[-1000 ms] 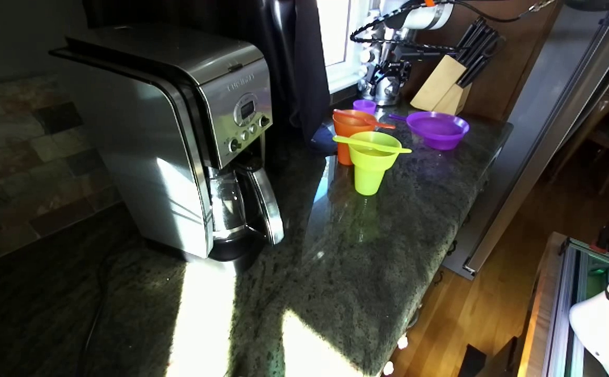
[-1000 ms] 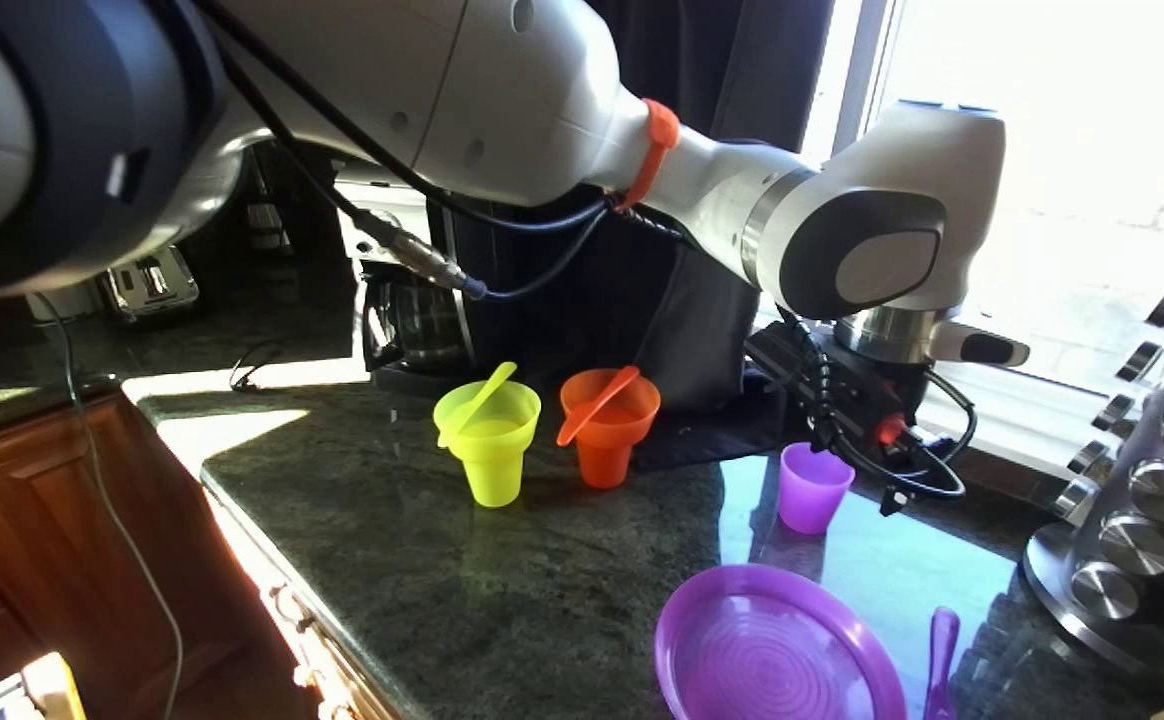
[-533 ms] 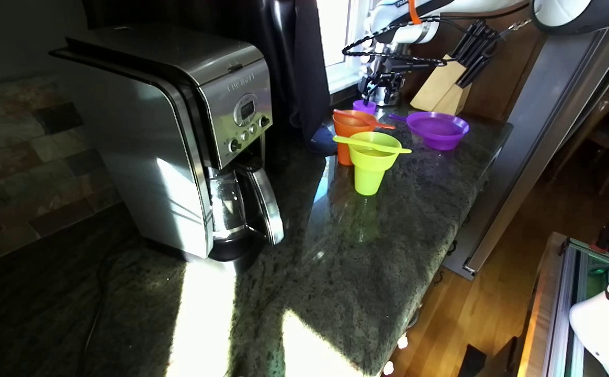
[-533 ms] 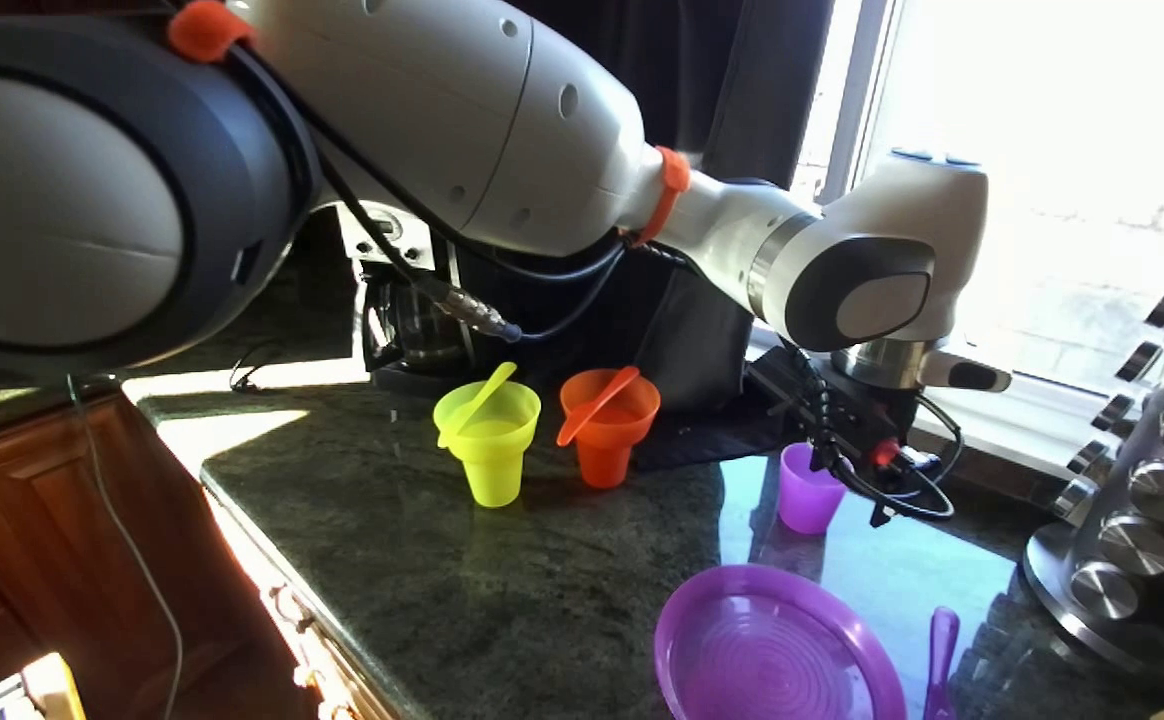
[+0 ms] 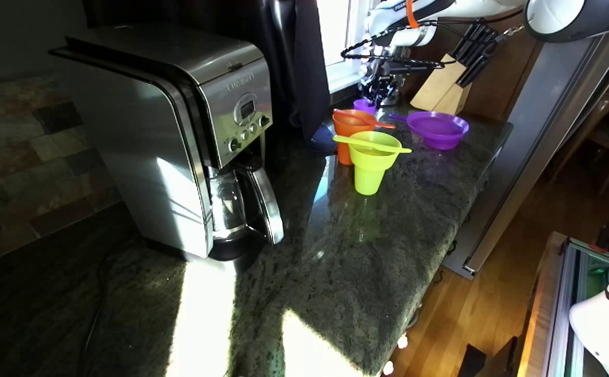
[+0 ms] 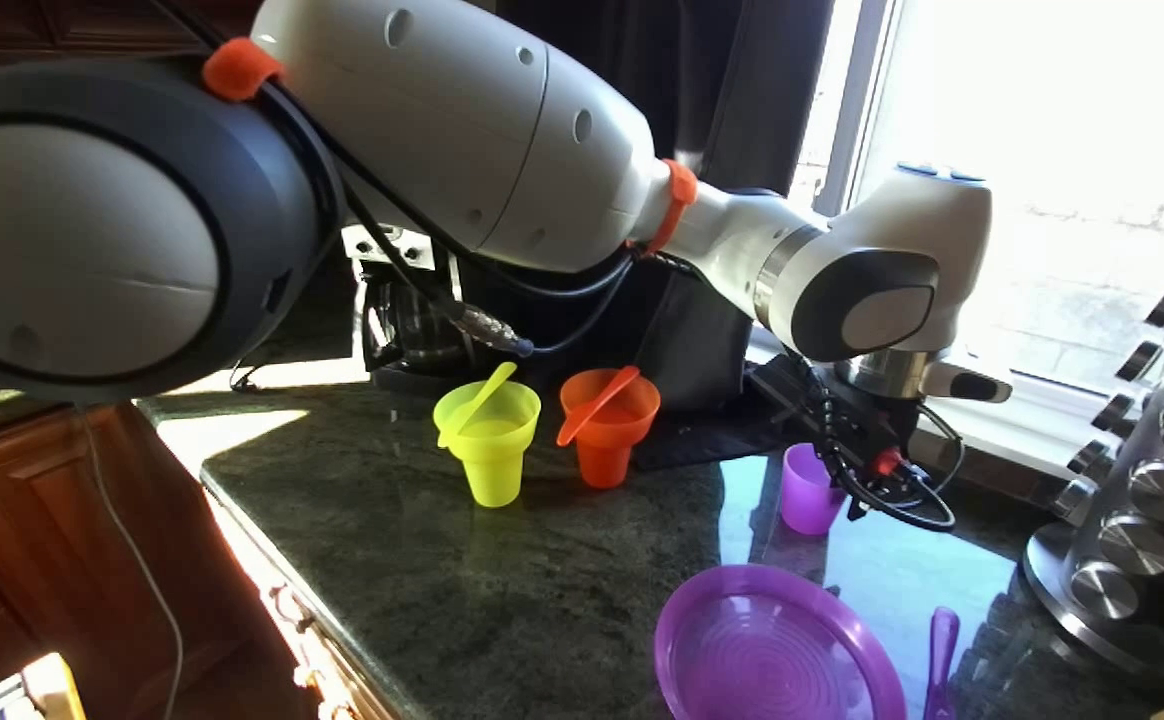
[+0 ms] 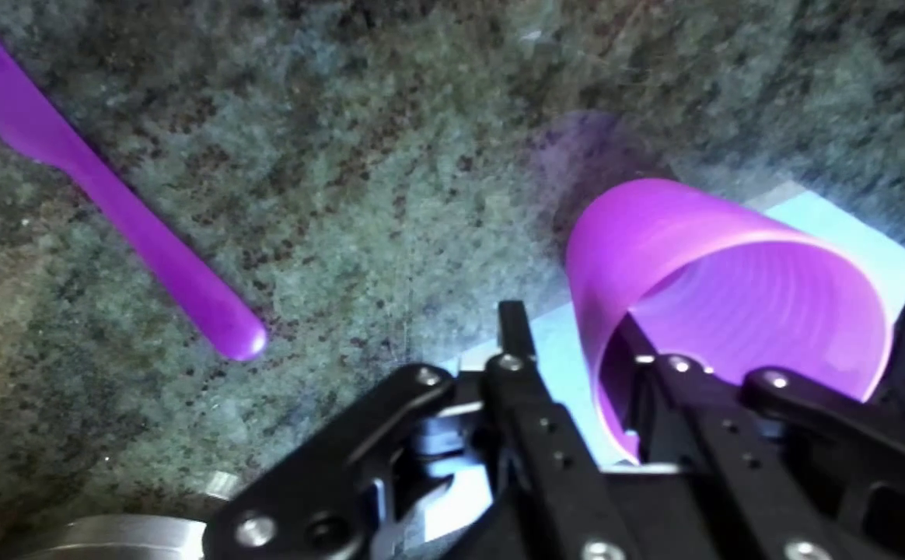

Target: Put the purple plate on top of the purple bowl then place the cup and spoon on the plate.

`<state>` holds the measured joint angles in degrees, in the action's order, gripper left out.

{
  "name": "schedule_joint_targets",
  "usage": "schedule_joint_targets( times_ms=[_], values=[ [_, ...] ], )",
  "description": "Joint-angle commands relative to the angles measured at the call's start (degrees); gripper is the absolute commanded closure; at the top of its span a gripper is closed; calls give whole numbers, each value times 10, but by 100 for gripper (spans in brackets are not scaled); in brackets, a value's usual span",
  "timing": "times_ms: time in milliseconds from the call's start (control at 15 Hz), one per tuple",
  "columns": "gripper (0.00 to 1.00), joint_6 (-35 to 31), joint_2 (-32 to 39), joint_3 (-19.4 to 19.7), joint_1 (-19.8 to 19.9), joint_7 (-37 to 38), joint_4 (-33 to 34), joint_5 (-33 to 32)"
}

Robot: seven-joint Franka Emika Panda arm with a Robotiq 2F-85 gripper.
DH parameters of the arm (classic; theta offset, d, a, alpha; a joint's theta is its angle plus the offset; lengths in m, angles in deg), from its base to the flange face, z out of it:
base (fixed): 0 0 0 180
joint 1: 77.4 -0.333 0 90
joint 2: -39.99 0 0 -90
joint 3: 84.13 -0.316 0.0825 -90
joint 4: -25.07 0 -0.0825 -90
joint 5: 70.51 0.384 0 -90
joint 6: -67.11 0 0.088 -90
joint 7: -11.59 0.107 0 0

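Note:
The small purple cup [image 6: 808, 490] stands on the counter below my gripper [image 7: 571, 319]. In the wrist view one of its fingers [image 7: 513, 327] is outside the cup and the opposite one reaches inside the rim. The cup wall lies between them, with a gap showing on the outer side, so the jaws are open. The purple plate [image 6: 762, 650] rests on top of the purple bowl [image 5: 443, 143], whose lower part shows in an exterior view. Beside them lies the purple spoon [image 6: 941, 655]; the wrist view shows part of the spoon [image 7: 149, 241] away from the gripper.
A yellow-green cup [image 6: 494, 470] and an orange cup [image 6: 606, 455], each with a spoon across its rim, stand nearby on the counter. A spice rack [image 6: 1132, 540] and a knife block [image 5: 443, 86] are close to the plate. A coffee maker [image 5: 179, 131] is farther along.
The arm has come down over the purple cup, and the gripper now sits lower at its rim. Plate, bowl and spoon have not moved.

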<state>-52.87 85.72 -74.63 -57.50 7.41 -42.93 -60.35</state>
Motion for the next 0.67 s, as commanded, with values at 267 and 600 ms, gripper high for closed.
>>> schedule_joint_targets(
  times_ms=[267, 600],
  values=[
    [99, 14, -21, -8, 21, -21, -15, 20],
    [99, 6, -66, -23, 56, -79, -53, 60]
  ],
)
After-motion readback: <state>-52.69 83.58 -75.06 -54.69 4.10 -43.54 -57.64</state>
